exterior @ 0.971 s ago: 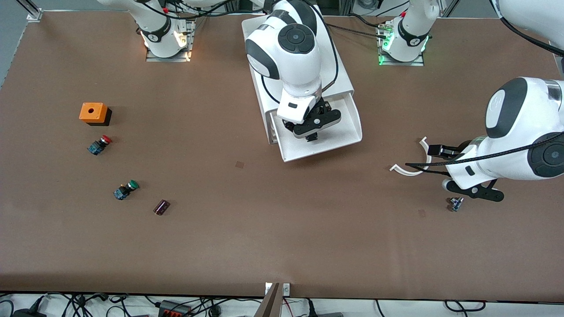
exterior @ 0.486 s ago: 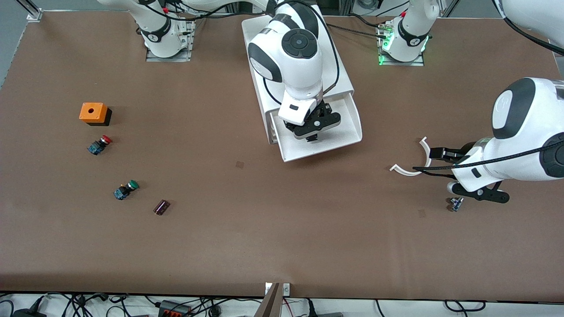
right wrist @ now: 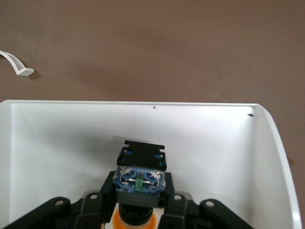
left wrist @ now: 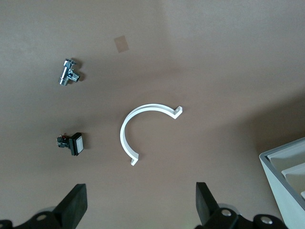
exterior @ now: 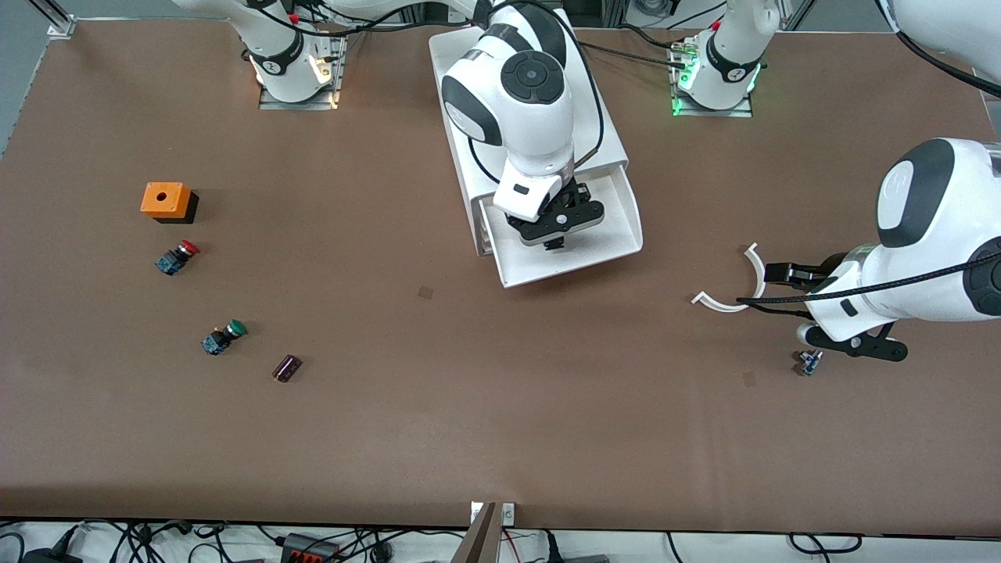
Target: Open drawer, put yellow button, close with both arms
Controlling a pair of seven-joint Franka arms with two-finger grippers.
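Observation:
The top drawer (exterior: pixel 614 227) of the white cabinet (exterior: pixel 606 145) stands pulled open toward the front camera. My right gripper (exterior: pixel 557 234) is inside it, low over the drawer floor (right wrist: pixel 214 143). In the right wrist view this gripper (right wrist: pixel 138 192) is shut on the yellow button (right wrist: pixel 139 183), its fingers on the black body, with the blue base up and the yellow-orange cap toward the wrist. My left gripper (exterior: pixel 856 344) hangs open and empty over the table at the left arm's end. In the left wrist view its fingers stand wide apart (left wrist: pixel 140 205).
A white C-shaped piece (exterior: pixel 739 285) and a chrome valve (exterior: pixel 809 362) lie by the left gripper; a small black switch (left wrist: pixel 71 143) shows there too. At the right arm's end lie an orange box (exterior: pixel 164 200), a red button (exterior: pixel 177 257), a green button (exterior: pixel 223 337) and a dark cylinder (exterior: pixel 286 367).
The left arm has drifted a little toward its own end of the table. The right gripper has hardly shifted in the drawer, still holding the button.

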